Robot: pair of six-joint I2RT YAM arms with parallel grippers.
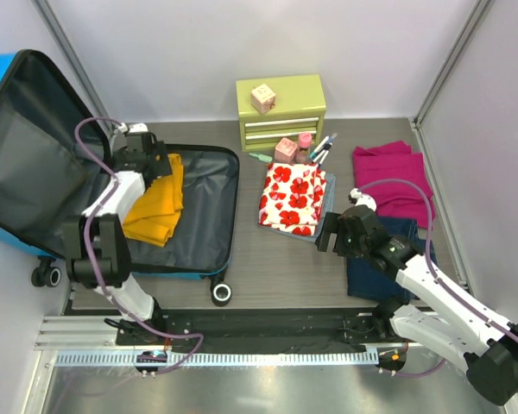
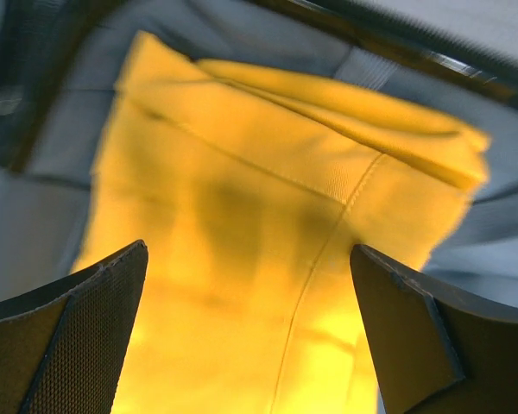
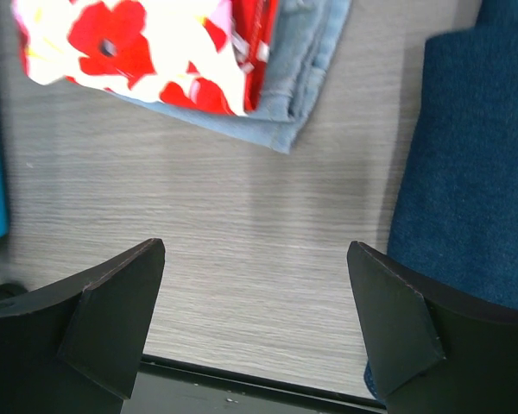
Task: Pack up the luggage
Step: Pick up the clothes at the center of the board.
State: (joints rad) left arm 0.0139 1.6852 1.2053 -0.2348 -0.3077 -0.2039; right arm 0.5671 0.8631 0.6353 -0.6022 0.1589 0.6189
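The blue luggage (image 1: pixel 209 185) lies open at the left, its lid (image 1: pixel 26 147) standing up and its dark grey lining showing. A folded yellow garment (image 1: pixel 160 207) lies inside it and fills the left wrist view (image 2: pixel 259 216). My left gripper (image 1: pixel 151 164) hovers open just above the garment's far end, holding nothing. My right gripper (image 1: pixel 328 233) is open and empty over bare table (image 3: pixel 242 224), between the red-flowered cloth (image 1: pixel 292 197) and a folded dark blue garment (image 1: pixel 384 259).
A small green drawer chest (image 1: pixel 281 112) with a wooden cube on top stands at the back. Pink bottles and pens (image 1: pixel 304 151) lie in front of it. A magenta garment (image 1: pixel 393 181) lies at the right. Light denim (image 3: pixel 302 78) lies under the flowered cloth.
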